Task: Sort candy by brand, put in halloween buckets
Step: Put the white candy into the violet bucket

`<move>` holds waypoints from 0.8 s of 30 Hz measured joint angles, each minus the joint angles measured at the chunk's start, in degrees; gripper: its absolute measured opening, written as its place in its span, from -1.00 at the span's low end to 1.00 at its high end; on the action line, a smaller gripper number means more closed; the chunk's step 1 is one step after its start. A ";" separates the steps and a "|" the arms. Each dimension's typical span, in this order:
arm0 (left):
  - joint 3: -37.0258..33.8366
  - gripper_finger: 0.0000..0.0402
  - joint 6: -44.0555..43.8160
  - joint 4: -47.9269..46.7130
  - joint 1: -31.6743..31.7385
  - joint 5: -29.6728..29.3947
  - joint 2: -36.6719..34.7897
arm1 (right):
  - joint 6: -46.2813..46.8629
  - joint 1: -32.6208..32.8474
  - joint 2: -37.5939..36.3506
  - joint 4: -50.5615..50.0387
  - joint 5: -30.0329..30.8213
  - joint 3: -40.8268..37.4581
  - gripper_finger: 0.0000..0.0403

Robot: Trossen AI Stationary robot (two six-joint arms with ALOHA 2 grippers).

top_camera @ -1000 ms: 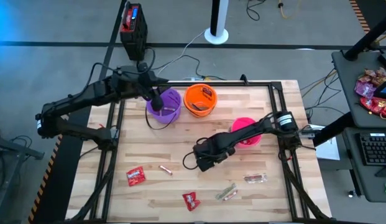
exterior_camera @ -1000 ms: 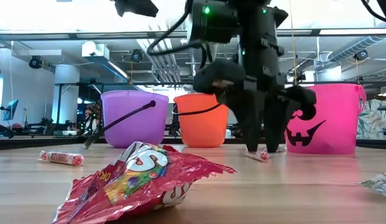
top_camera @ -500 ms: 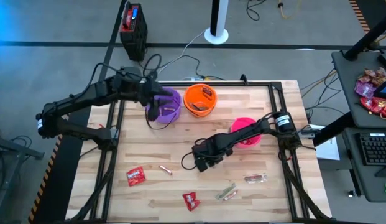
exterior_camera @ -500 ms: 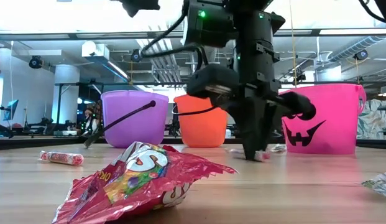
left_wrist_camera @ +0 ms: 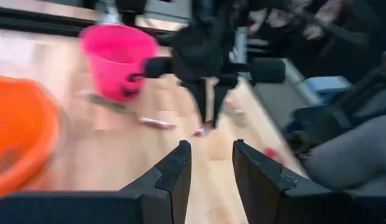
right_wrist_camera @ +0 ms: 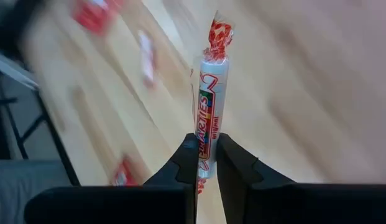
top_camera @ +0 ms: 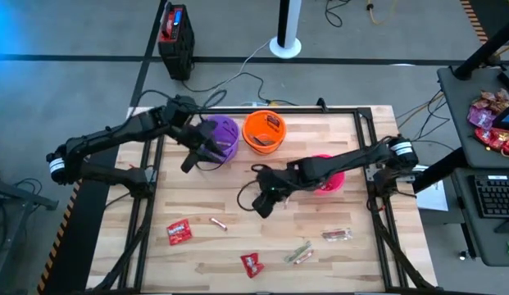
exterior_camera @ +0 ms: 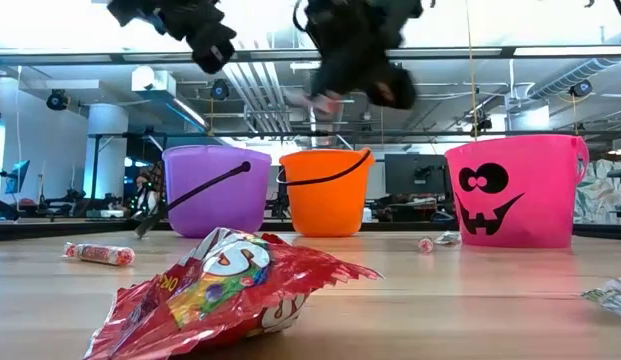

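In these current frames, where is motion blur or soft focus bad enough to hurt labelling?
Left wrist view: the round pink plastic bucket and the right gripper are smeared. Right wrist view: the table behind is streaked, yet the thin white Smarties roll clamped in the fingers is sharp. Low view: the near red crinkled candy packet is soft. High view: crisp.

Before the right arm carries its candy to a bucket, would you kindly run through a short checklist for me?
1. Right pincer shut on the candy roll: ok.
2. Roll lifted clear of the table: ok.
3. Left pincer away from the right arm's path: cannot tell; it hangs beside the purple bucket.
4. Orange bucket and pink bucket upright: ok.
5. Which bucket matches this brand: cannot tell.
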 joint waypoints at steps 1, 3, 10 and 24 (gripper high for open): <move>-1.31 -0.49 -1.42 2.36 -0.25 1.67 0.00 | -2.35 -0.34 -0.22 2.55 0.98 0.00 -0.87; -3.64 -0.49 -5.17 8.19 -0.41 4.52 -0.08 | -5.38 -1.21 -0.47 8.60 2.81 0.00 -0.87; -7.16 -0.47 -12.47 18.73 -0.39 8.42 -0.27 | -12.95 -4.40 -0.78 19.57 5.88 0.00 -0.87; -7.18 -0.11 -12.00 18.27 -0.37 1.20 0.00 | -19.93 -5.66 -1.93 23.95 7.87 0.00 -0.87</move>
